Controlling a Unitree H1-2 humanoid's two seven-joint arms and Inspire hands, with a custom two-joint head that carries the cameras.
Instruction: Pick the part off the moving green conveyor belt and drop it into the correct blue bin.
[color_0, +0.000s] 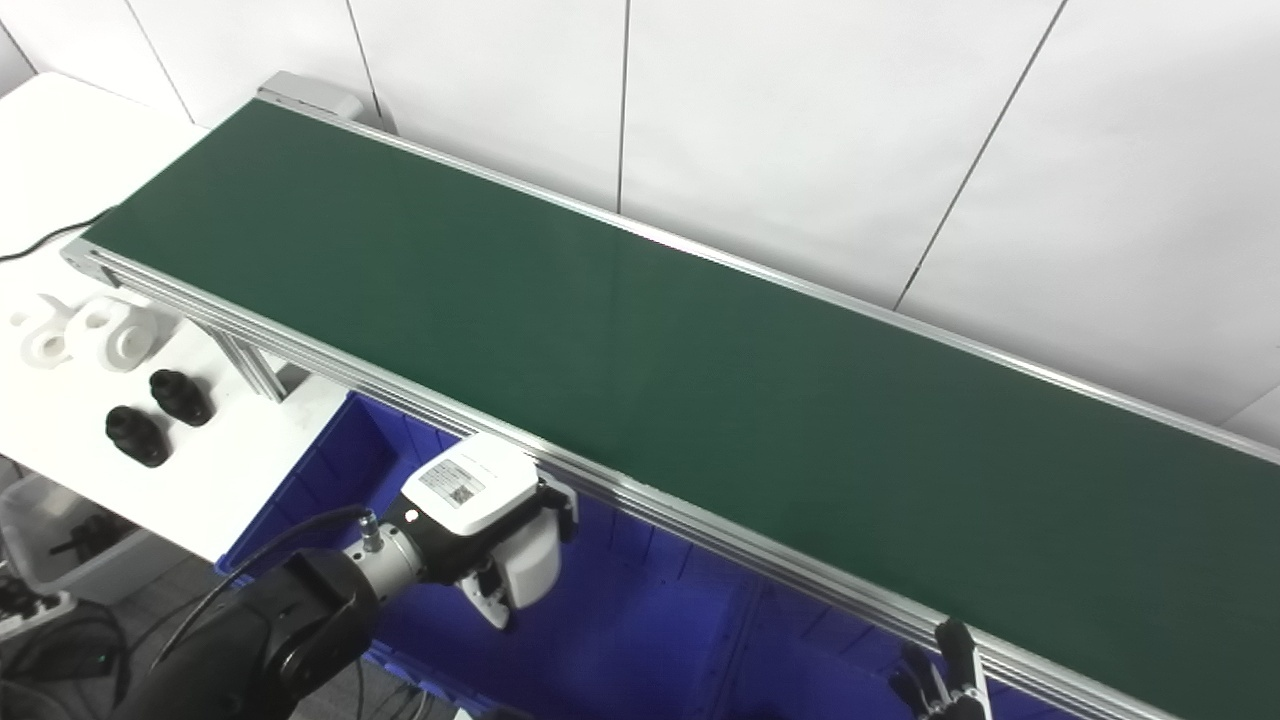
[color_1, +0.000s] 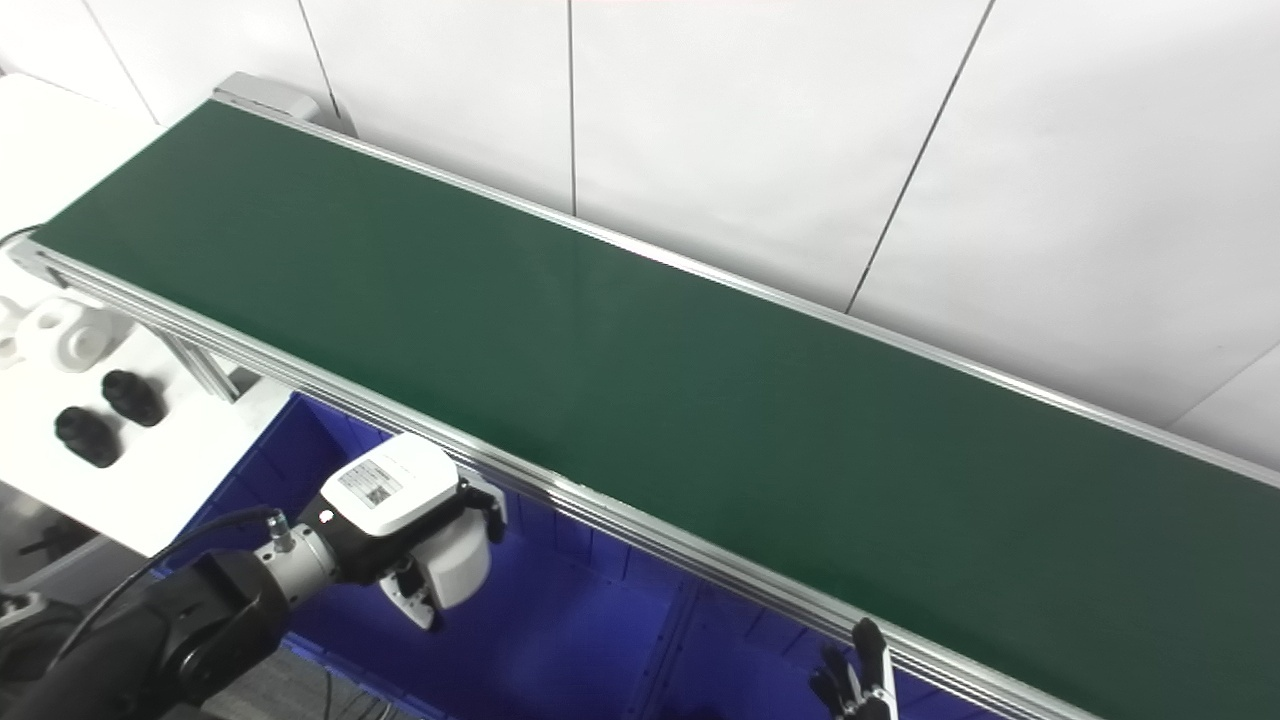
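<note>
One unreadable coded label (color_0: 459, 483) tops the left hand (color_0: 495, 540).

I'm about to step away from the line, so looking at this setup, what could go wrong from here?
1. The green belt carries no part in view, so one arriving may catch the hands unready.
2. The left hand hangs below the belt's rail, over the blue bin; lifting could clip the rail.
3. Only the fingertips of the right hand show; its readiness cannot be judged.

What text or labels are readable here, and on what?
Left hand: white sticker with a QR-style code and small print, too blurred to read.
Belt, blue bin, black parts, white parts: no text visible.
Nothing can be quoted.
</note>
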